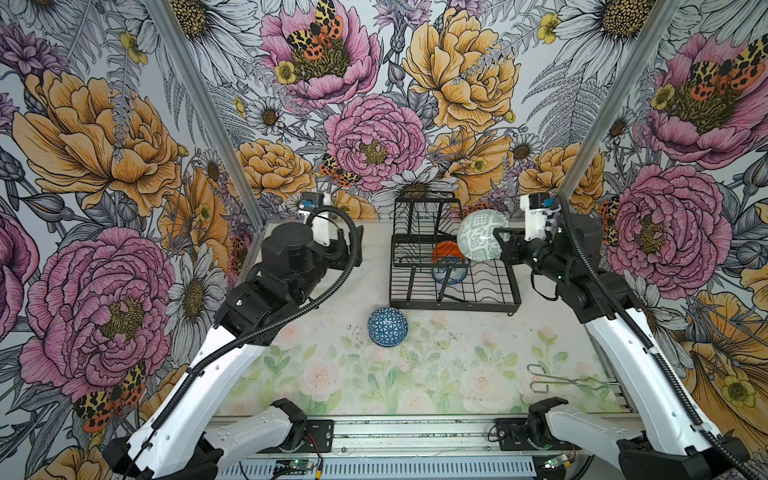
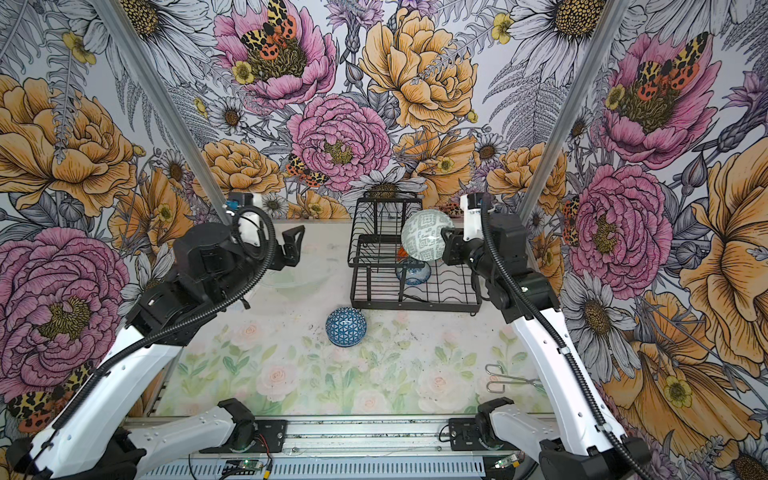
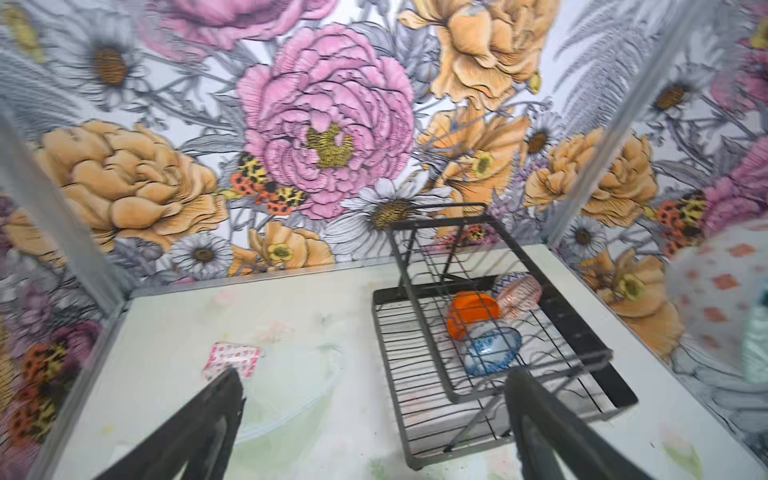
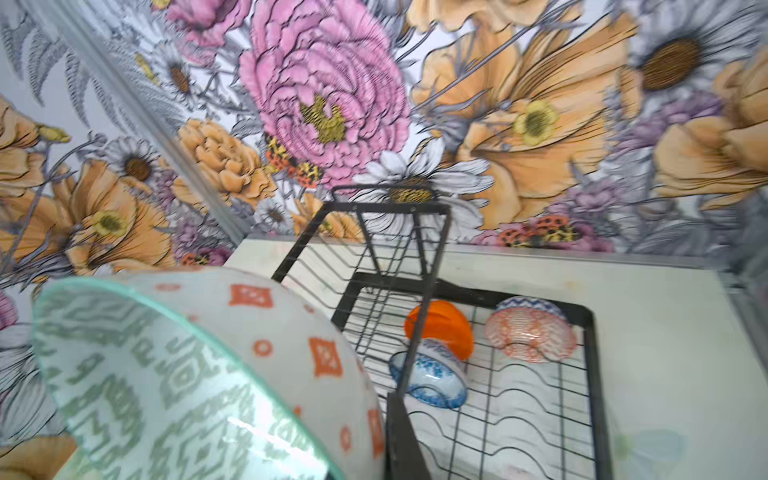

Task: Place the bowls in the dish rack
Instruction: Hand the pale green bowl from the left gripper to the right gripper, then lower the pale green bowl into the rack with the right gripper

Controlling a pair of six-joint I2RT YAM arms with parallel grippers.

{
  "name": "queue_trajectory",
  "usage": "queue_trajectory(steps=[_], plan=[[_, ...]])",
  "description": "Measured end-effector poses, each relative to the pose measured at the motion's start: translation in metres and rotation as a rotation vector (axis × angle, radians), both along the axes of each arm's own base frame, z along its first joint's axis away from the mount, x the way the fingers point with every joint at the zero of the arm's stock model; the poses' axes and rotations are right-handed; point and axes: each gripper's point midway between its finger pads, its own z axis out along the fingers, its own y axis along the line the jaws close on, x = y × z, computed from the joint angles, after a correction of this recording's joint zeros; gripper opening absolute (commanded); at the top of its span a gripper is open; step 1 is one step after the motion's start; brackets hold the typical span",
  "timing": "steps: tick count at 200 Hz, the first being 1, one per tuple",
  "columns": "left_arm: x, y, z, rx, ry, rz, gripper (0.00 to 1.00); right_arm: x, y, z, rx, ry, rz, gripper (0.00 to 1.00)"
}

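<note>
Here, the right gripper [image 1: 503, 240] is clamped on the rim of a grey-green patterned bowl [image 1: 482, 235]. It holds the bowl on edge above the dish rack [image 1: 455, 308], hollow side turned up toward both top views. The bowl sits on the gripper's inner side, toward the table's middle, over the line where the raised basket meets the wavy slots. Beneath it, an orange bowl [image 4: 440, 328], a blue floral bowl [image 4: 430, 378] and an orange-and-white bowl [image 4: 530, 334] stand close together in the lower tray. The slots nearer the front look free, a likely spot for a straight lowering. The left gripper [image 2: 293, 245], jaws spread wide and empty, hangs left of the rack. A blue geometric bowl [image 1: 387, 327] stands upright on the flower-printed table [image 1: 457, 365], just off the rack's front left corner and nearer the left arm. Tongs [image 1: 557, 380] rest at the front right, well apart.
</note>
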Motion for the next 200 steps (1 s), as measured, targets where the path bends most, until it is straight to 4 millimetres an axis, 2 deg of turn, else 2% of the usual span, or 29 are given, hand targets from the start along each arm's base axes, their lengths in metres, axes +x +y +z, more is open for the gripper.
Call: queue_trajectory(steps=[2, 8, 21, 30, 41, 53, 54, 61, 70, 77, 91, 97, 110, 128, 150, 180, 200], plan=[[0.001, 0.011, 0.0, -0.009, -0.002, 0.028, 0.99, 0.0, -0.005, 0.002, -0.007, -0.01, -0.018, 0.0], [0.002, 0.029, -0.003, -0.026, 0.005, 0.071, 0.99, -0.001, -0.015, 0.006, -0.025, -0.028, -0.053, 0.0], [0.005, 0.055, -0.016, -0.051, 0.035, 0.136, 0.99, 0.002, -0.04, 0.006, -0.083, -0.052, -0.153, 0.0], [0.011, 0.075, -0.037, -0.07, 0.085, 0.186, 0.99, 0.007, -0.056, -0.002, -0.139, -0.055, -0.22, 0.0], [0.017, 0.087, -0.059, -0.085, 0.14, 0.214, 0.99, 0.015, -0.068, -0.015, -0.203, -0.05, -0.274, 0.0], [0.026, 0.097, -0.095, -0.103, 0.233, 0.237, 0.99, 0.027, -0.078, -0.042, -0.275, -0.017, -0.322, 0.0], [0.027, 0.098, -0.101, -0.104, 0.249, 0.237, 0.99, 0.03, -0.08, -0.05, -0.292, -0.006, -0.33, 0.0], [0.031, 0.099, -0.117, -0.109, 0.288, 0.237, 0.99, 0.035, -0.084, -0.064, -0.322, 0.017, -0.345, 0.0], [0.036, 0.097, -0.148, -0.115, 0.373, 0.229, 0.99, 0.044, -0.092, -0.098, -0.381, 0.078, -0.366, 0.0], [0.037, 0.095, -0.164, -0.119, 0.414, 0.221, 0.99, 0.049, -0.097, -0.123, -0.421, 0.124, -0.374, 0.0], [0.037, 0.089, -0.191, -0.133, 0.488, 0.199, 0.99, 0.053, -0.104, -0.16, -0.486, 0.196, -0.381, 0.0], [0.036, 0.088, -0.197, -0.137, 0.504, 0.192, 0.99, 0.055, -0.107, -0.173, -0.513, 0.224, -0.38, 0.0], [0.035, 0.084, -0.204, -0.146, 0.523, 0.174, 0.99, 0.061, -0.11, -0.19, -0.547, 0.246, -0.376, 0.0], [0.037, 0.08, -0.206, -0.158, 0.522, 0.158, 0.99, 0.071, -0.109, -0.201, -0.567, 0.224, -0.361, 0.0], [0.043, 0.077, -0.205, -0.179, 0.509, 0.142, 0.99, 0.077, -0.096, -0.22, -0.558, 0.138, -0.297, 0.0], [0.046, 0.074, -0.214, -0.189, 0.528, 0.132, 0.99, 0.084, -0.083, -0.258, -0.574, 0.127, -0.222, 0.0], [0.049, 0.073, -0.216, -0.193, 0.53, 0.13, 0.99, 0.087, -0.078, -0.273, -0.578, 0.112, -0.19, 0.0]])
